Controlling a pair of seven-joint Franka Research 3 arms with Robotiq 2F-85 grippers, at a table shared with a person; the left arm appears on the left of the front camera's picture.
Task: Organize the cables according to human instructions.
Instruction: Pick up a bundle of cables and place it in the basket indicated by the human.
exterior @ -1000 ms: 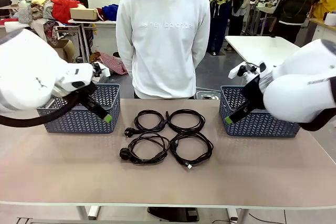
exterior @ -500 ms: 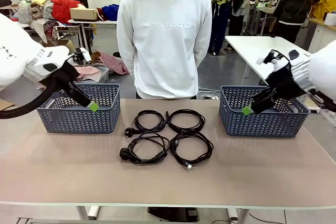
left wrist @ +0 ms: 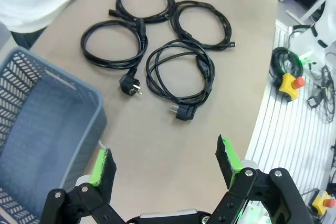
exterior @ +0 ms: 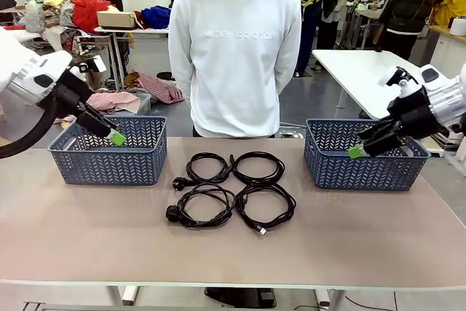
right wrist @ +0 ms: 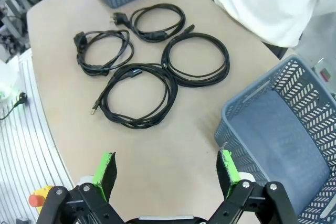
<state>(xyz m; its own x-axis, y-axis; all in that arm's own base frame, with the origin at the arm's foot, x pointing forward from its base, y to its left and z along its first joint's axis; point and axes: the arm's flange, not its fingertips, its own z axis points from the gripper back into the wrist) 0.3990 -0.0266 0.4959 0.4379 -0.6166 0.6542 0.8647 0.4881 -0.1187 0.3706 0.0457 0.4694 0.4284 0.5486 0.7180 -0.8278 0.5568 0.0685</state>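
Four black coiled cables lie in a square at the table's middle. The back-left cable (exterior: 206, 167) and front-left cable (exterior: 204, 207) end in chunky round plugs. The back-right cable (exterior: 258, 167) and front-right cable (exterior: 266, 207) have slim connectors. My left gripper (exterior: 115, 137) hangs open above the left basket, well left of the coils. My right gripper (exterior: 356, 151) hangs open over the right basket. The left wrist view has the left gripper (left wrist: 165, 161) empty, with the coils (left wrist: 178, 74) ahead. In the right wrist view the right gripper (right wrist: 166, 167) is also empty, the coils (right wrist: 139, 93) beyond it.
A grey-blue basket (exterior: 109, 162) stands at the table's back left and its twin (exterior: 364, 171) at the back right; both look empty (left wrist: 37, 129) (right wrist: 283, 129). A person in a white sweatshirt (exterior: 234, 49) stands at the far edge, hands behind the back.
Both arms have drawn back outward and upward: the left gripper moved left, the right gripper moved right over its basket. The person shifted slightly right. The cables have not moved.
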